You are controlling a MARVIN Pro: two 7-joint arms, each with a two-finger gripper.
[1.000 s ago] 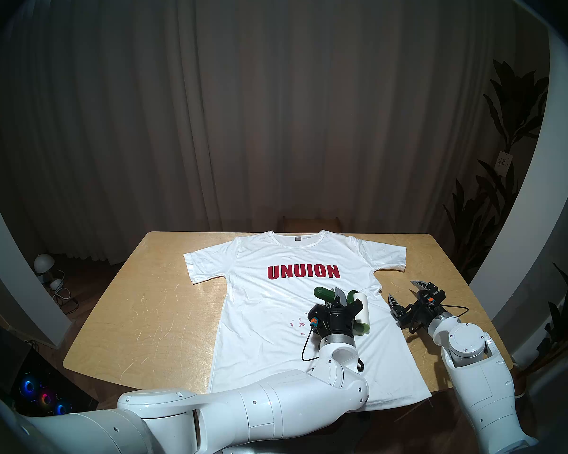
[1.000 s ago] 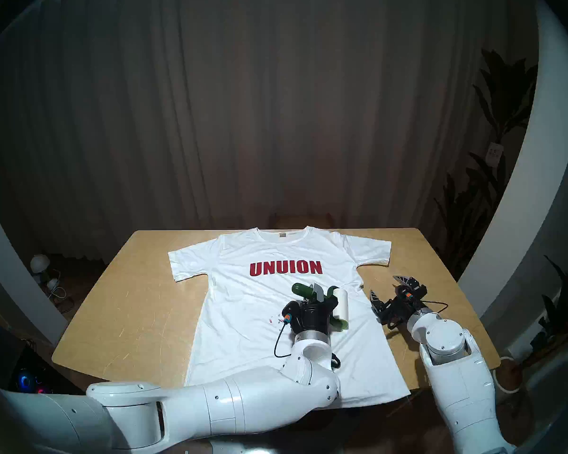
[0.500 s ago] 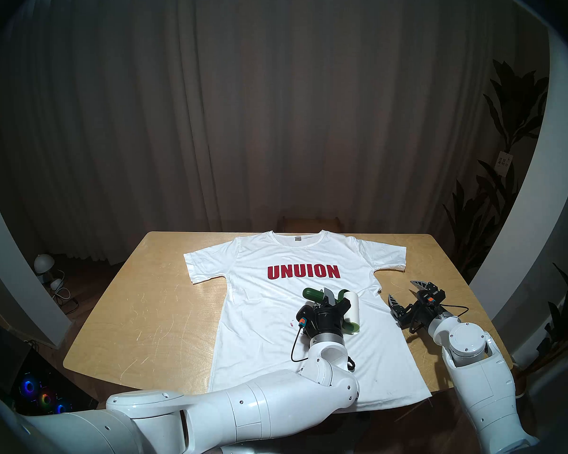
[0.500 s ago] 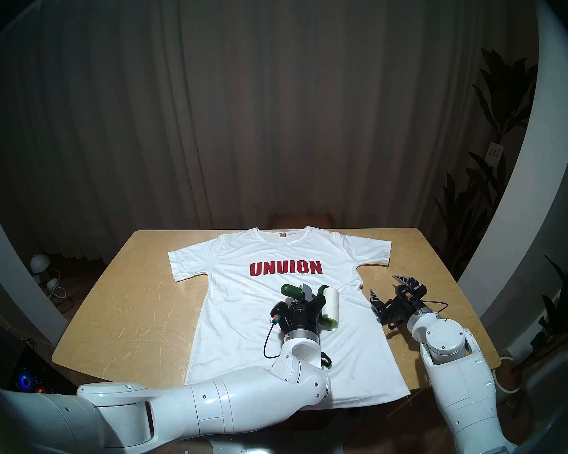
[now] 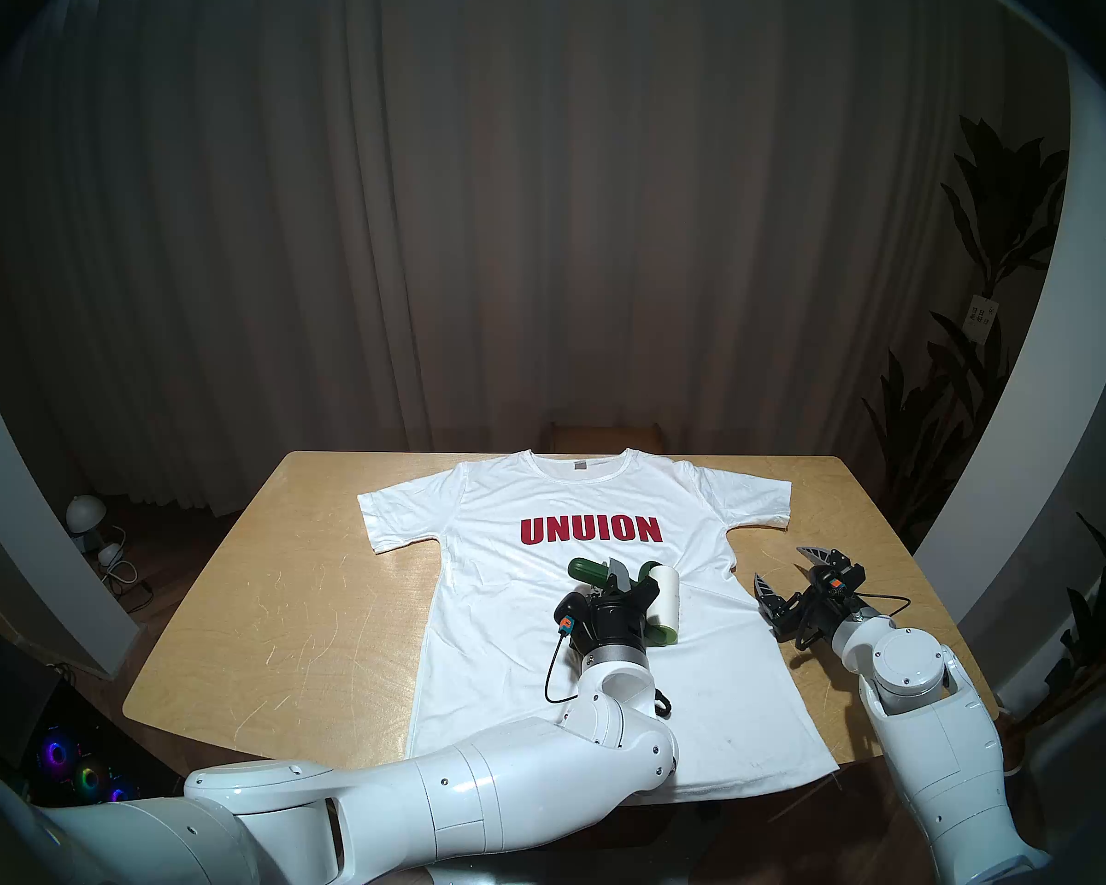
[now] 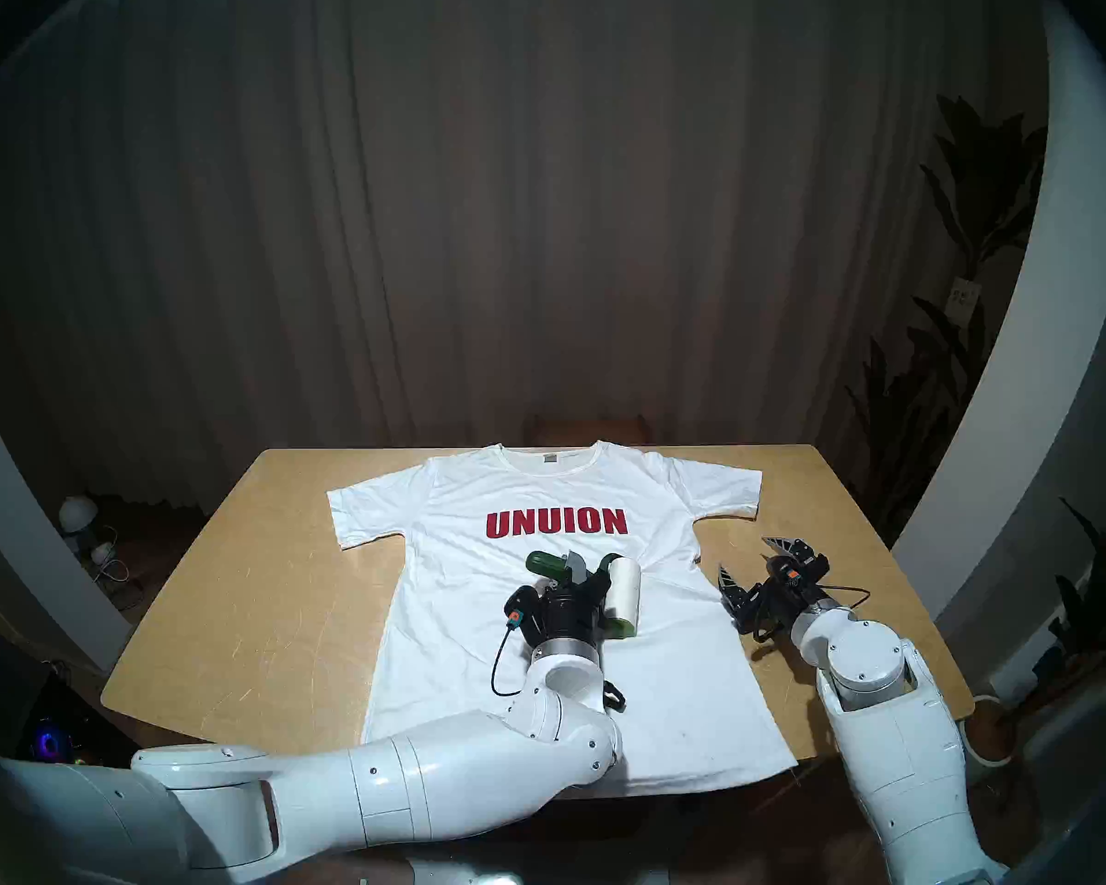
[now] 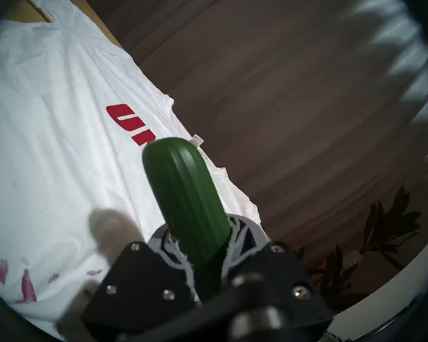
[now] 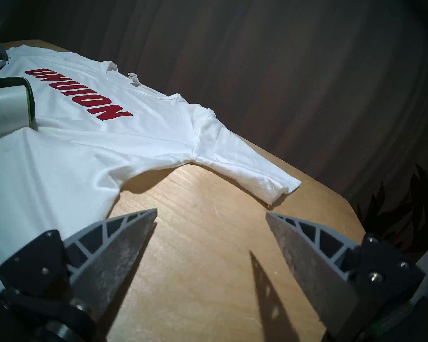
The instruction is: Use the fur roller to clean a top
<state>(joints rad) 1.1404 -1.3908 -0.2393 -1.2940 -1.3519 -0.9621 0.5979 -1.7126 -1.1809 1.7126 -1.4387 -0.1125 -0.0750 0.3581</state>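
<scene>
Left tool shifted leftward, fur roller handle pointing left

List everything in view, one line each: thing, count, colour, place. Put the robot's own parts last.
T-shirt: one, white with red "UNUION" lettering and a grey neck label, spread flat on the table, hem over the near edge.
Lint roller: one, dark green handle and frame with a white roll, on the shirt below the lettering, handle clamped by the left gripper.
Scraps: several, pink, on the shirt beside the left gripper; seen only in the left wrist view.
Table: one, light wood, centre.
Curtain: brown, behind the table.
Plants: dark leaves, far right.
Lamp: one, white, on the floor at left.
Left gripper: black, shut on the roller's handle.
Right gripper: black and grey, open, empty, over bare table right of the shirt.
</scene>
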